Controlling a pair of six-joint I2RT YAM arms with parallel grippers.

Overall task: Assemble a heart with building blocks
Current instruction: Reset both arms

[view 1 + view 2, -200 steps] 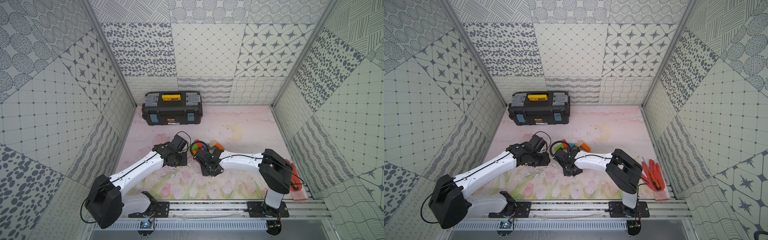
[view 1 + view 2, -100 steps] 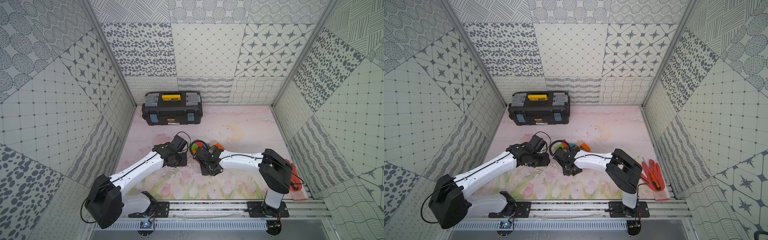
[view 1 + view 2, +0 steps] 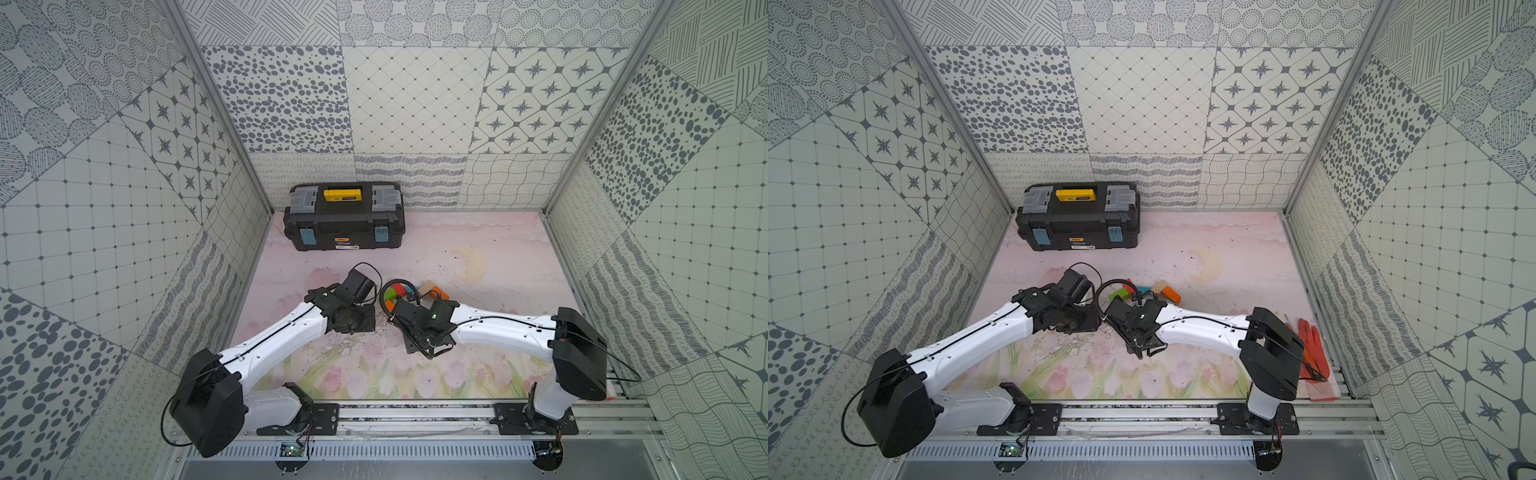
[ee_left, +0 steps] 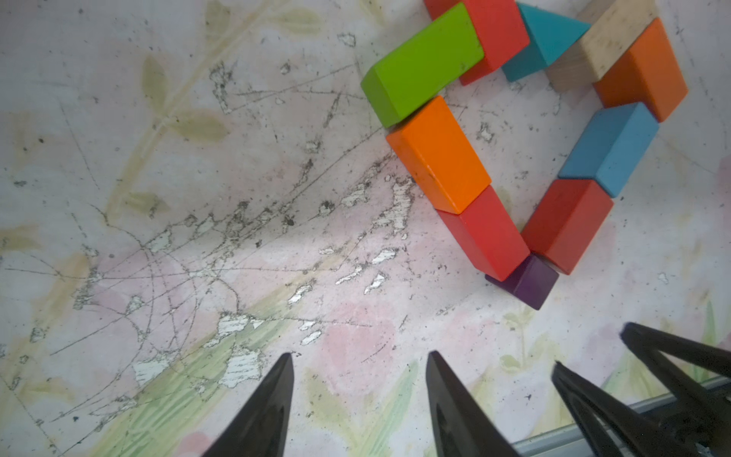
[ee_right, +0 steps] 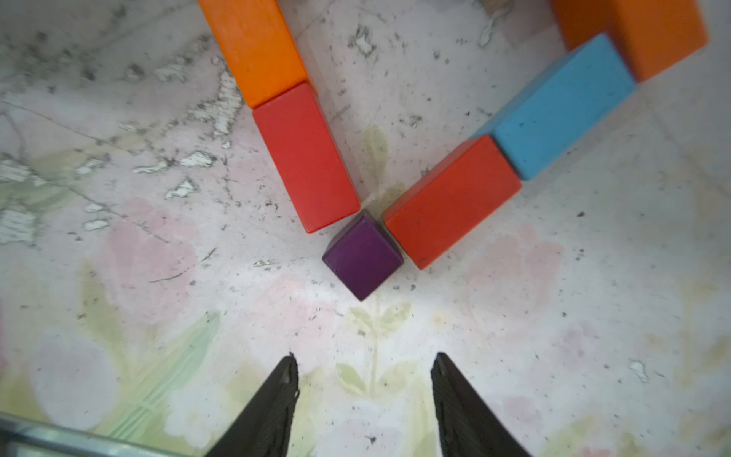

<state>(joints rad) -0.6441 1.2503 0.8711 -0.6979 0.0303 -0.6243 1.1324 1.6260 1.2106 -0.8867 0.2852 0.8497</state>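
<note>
Near the purple cube [image 5: 363, 259], right gripper [image 5: 364, 358] gapes empty.

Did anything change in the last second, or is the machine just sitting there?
Yes: the right arm has visibly shifted. The right claw stands open just short of the purple cube, holding nothing; the earlier pictures are too small to show its jaws. The heart and toolbox look unchanged.
</note>
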